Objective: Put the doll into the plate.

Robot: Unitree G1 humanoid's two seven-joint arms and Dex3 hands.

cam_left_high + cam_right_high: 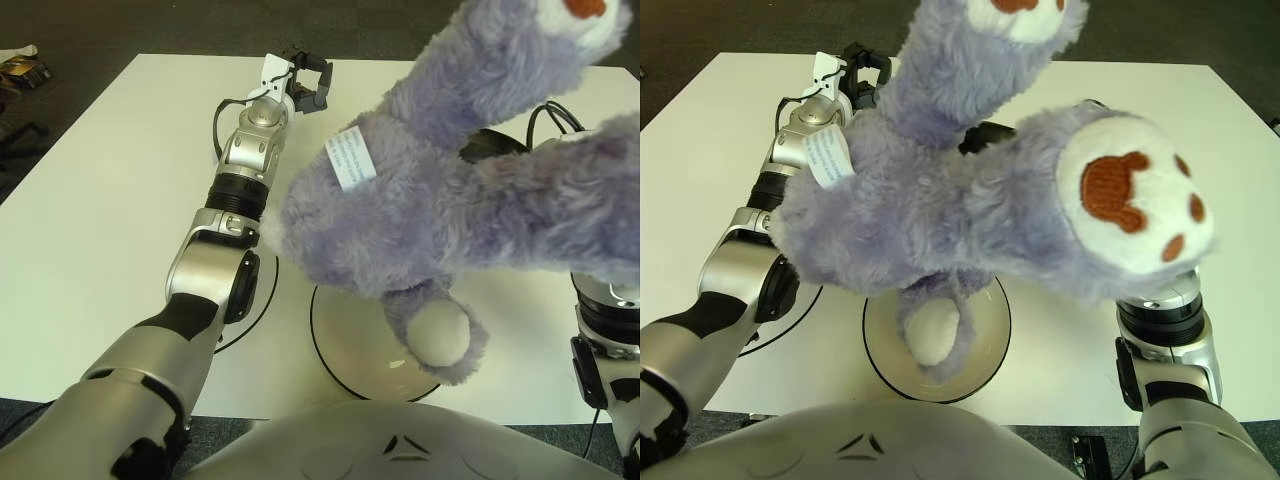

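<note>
- The doll (440,200), a purple plush with white, red-padded paws, is seen lifted off the worktop (90,210) and held close to the head camera, its legs pointing up and outward.
- The right robot hand itself is hidden behind the plush; only the wrist and forearm (1165,340) are seen below the raised paw, so whether its fingers are clamped on the doll cannot be told, though the doll is judged to be carried by that arm.
- The plate (345,350), a shallow white dish with a dark rim, lies on the worktop directly beneath the hanging plush, inward of the right forearm and toward the robot's body.
- One rounded white-tipped limb of the doll (930,335) dangles over the plate's middle; whether it touches the dish cannot be told.
- The left robot hand (305,85) is stretched out well beyond the plate on the far side of the worktop, its dark fingers curled with nothing seen between them.
- Progress is judged as follows: the pick-up and the carry over the plate appear done; lowering the doll into the dish and letting go are left.
- The task is not yet complete, since the bulk of the plush hangs above the plate.
</note>
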